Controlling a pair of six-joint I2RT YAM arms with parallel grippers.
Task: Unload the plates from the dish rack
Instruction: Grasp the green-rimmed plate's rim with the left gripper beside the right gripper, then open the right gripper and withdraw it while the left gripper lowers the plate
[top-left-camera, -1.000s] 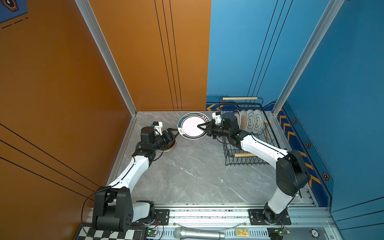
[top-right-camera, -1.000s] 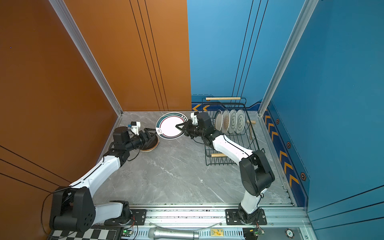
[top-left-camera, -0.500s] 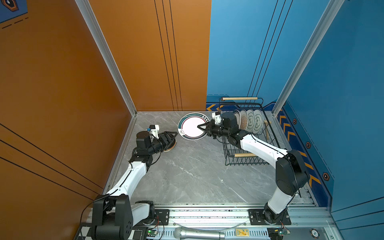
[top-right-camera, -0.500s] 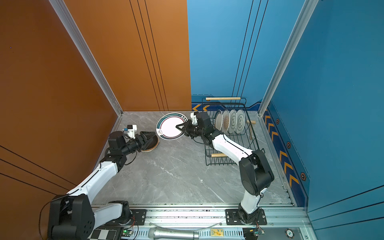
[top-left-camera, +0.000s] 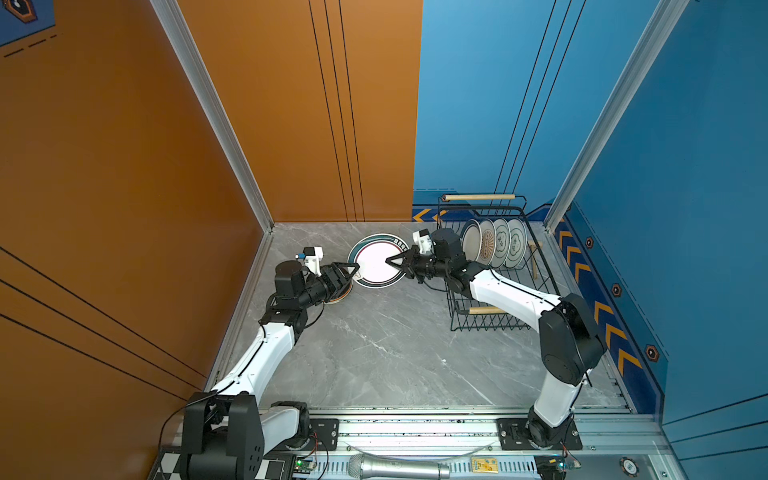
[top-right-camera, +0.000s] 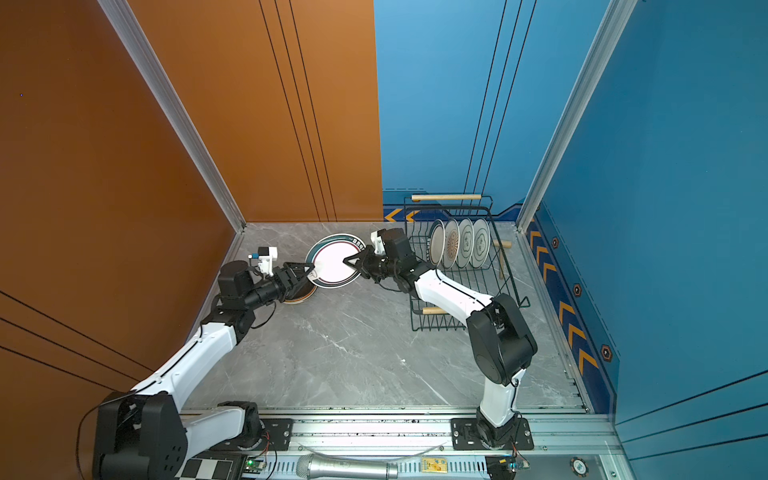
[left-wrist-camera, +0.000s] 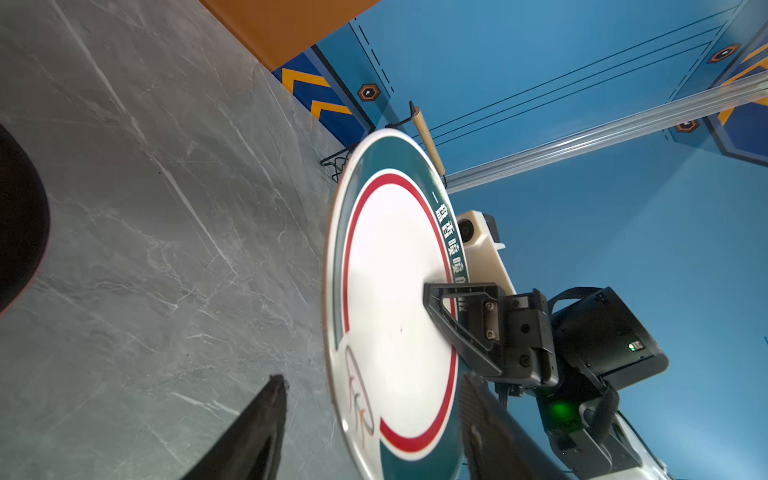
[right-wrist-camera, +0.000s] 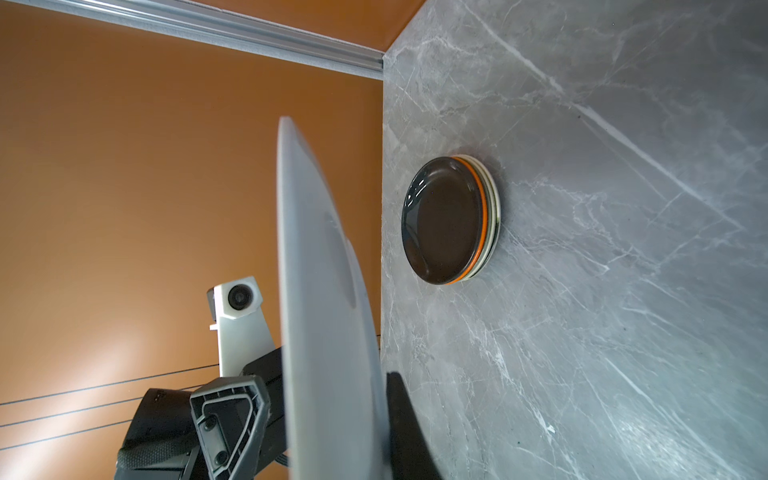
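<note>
My right gripper (top-left-camera: 395, 262) clamped the edge of the green-rimmed plate (top-left-camera: 371, 272); my left gripper (top-left-camera: 354, 269) stood open, jaws straddling its opposite rim.

Both top views look down from high above the front edge of the table (top-left-camera: 395, 353), far back, and show nearly the same whole scene. The left wrist camera faces the big plate (left-wrist-camera: 395, 291) on its printed side from close by. The right wrist camera sees its back, closer still, with the stack of small plates (right-wrist-camera: 449, 220) beyond.
</note>
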